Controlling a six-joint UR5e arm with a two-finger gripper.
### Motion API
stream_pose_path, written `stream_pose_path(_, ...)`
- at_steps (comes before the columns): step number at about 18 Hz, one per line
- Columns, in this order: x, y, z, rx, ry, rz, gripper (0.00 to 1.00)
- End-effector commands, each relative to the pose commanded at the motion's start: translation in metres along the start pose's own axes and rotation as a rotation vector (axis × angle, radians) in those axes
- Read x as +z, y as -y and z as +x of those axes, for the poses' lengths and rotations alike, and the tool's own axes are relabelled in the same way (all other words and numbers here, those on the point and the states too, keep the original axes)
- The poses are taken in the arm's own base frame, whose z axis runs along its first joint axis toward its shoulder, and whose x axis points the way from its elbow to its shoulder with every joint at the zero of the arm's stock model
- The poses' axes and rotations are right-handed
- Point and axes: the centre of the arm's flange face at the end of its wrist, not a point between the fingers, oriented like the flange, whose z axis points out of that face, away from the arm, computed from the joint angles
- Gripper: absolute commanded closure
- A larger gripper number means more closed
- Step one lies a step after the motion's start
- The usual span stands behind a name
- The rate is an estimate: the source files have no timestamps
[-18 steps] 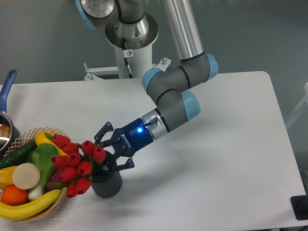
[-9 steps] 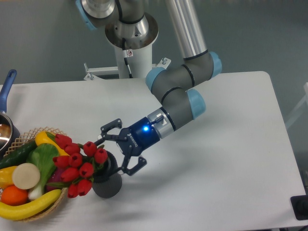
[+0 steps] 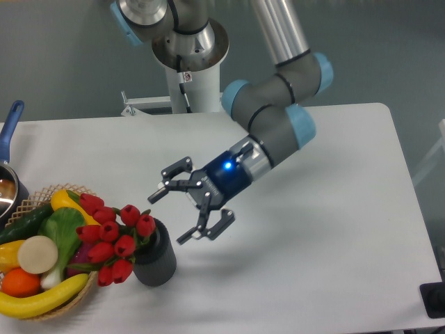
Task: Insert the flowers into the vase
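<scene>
Fixed camera: the black two-finger tool (image 3: 183, 214) hangs wide open and grips nothing. Below it and to its left, apart from it, stands the small dark ribbed cylinder vase (image 3: 156, 260) on the white counter (image 3: 334, 229). The bunch of red artificial tulips (image 3: 110, 240) sits in its mouth, leaning hard away from the tool over the woven basket of fruit and vegetables (image 3: 42, 257). The risk, as I judge it: the wide, off-centre bunch could tip the vase or slide out, and a low finger could knock it
</scene>
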Motion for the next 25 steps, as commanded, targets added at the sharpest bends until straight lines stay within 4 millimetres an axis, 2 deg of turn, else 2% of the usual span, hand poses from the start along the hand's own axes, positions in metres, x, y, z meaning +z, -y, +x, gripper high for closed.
stream_pose_path(2, -0.021, 0.011, -0.009, 0.028, 0.047, -0.033, 0.00)
stream_pose_path(5, -0.040, 0.029, -0.014, 0.085, 0.160, -0.293, 0.00)
stream_pose_path(7, -0.051, 0.047, -0.014, 0.121, 0.225, -0.419, 0.00)
stream_pose_path(11, -0.082, 0.059, -0.017, 0.124, 0.359, -0.637, 0.00)
stream_pose_path(12, -0.091, 0.066, -0.018, 0.135, 0.396, -0.684, 0.00)
stream_pose_path(13, -0.102, 0.083, -0.023, 0.156, 0.437, -0.722, 0.00)
stream_pose_path(17, -0.131, 0.126, -0.039, 0.125, 0.486, -0.862, 0.00)
stream_pose_path(19, -0.147, 0.137, -0.043, 0.085, 0.488, -0.961, 0.00)
stream_pose_path(21, -0.175, 0.143, -0.046, 0.063, 0.436, -1.027, 0.00)
stream_pose_path(25, -0.260, 0.147, -0.044, 0.174, 0.183, -1.160, 0.00)
